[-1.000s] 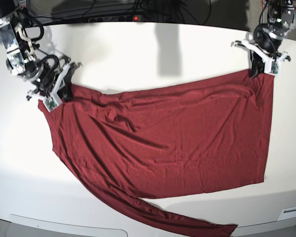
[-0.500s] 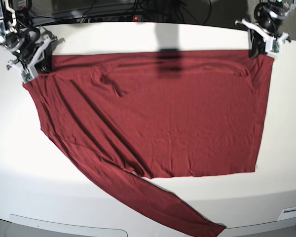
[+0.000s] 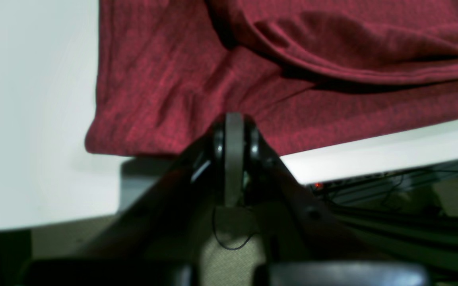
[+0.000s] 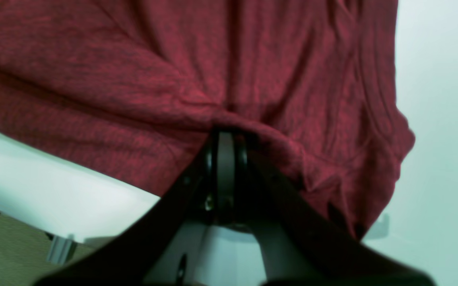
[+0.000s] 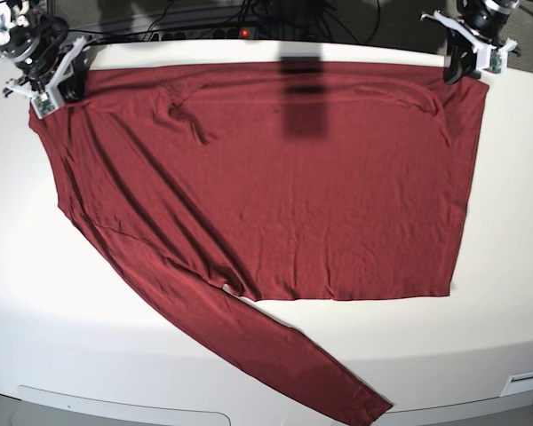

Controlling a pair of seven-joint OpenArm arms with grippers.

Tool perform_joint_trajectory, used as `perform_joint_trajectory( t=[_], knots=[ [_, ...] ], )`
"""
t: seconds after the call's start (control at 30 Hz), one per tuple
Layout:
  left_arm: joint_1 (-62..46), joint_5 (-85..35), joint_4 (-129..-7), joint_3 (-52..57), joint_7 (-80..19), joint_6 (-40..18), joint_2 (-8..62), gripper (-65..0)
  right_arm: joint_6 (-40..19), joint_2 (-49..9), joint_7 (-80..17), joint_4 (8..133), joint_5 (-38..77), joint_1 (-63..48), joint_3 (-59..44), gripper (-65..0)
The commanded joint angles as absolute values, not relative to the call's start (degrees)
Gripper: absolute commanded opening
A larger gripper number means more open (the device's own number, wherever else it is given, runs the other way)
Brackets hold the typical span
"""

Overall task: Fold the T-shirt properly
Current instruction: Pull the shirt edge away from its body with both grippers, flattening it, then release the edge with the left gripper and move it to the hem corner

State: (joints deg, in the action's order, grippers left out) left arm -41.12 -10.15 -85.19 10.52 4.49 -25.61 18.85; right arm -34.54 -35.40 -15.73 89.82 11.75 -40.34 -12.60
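Observation:
The dark red T-shirt (image 5: 293, 186) is spread out over the white table (image 5: 107, 328), its far edge held up off the table between my grippers. One long sleeve (image 5: 293, 364) trails toward the front right. My left gripper (image 5: 463, 74) is shut on the shirt's far right corner; the left wrist view shows its jaws pinched together on the cloth edge (image 3: 233, 119). My right gripper (image 5: 60, 91) is shut on the far left corner, and in the right wrist view the fabric (image 4: 213, 71) bunches over its closed tips (image 4: 225, 133).
Cables and a power strip with a red light (image 5: 245, 33) lie behind the table's back edge. A dark shadow (image 5: 300, 102) falls across the shirt's upper middle. A white panel (image 5: 124, 413) runs along the table's front edge.
Both grippers have pulled the shirt's far corners back and apart toward the table's back edge. The cloth has stretched flatter, and the trailing sleeve has slid back with it.

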Motion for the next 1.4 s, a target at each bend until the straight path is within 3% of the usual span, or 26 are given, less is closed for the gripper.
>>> perform_joint_trajectory(
  t=[0.0,0.57,0.93,1.37],
  knots=[
    [-42.87,-7.49,-84.38,11.27,-2.98,-24.23,19.22,-65.0,-36.25,-34.81,-19.9,90.28,9.82,-41.5,-12.1,-65.0],
    [-43.79,-7.51,-84.73,15.4,-1.1,-25.76,19.25,-65.0,-36.34,-32.88,-20.29,93.36,9.17,-43.48,-12.1,-65.0],
    [-42.72,-7.49,-94.54,15.9,-6.31,-25.76,19.25,-65.0,-36.16,-32.91,-23.09,97.76,9.17,-41.45,-12.1,-65.0],
    [-42.52,-7.53,-104.44,25.71,-8.75,-25.74,19.25,-65.0,-36.01,-33.01,-25.52,107.66,9.19,-40.62,-16.73,-65.0]
  ],
)
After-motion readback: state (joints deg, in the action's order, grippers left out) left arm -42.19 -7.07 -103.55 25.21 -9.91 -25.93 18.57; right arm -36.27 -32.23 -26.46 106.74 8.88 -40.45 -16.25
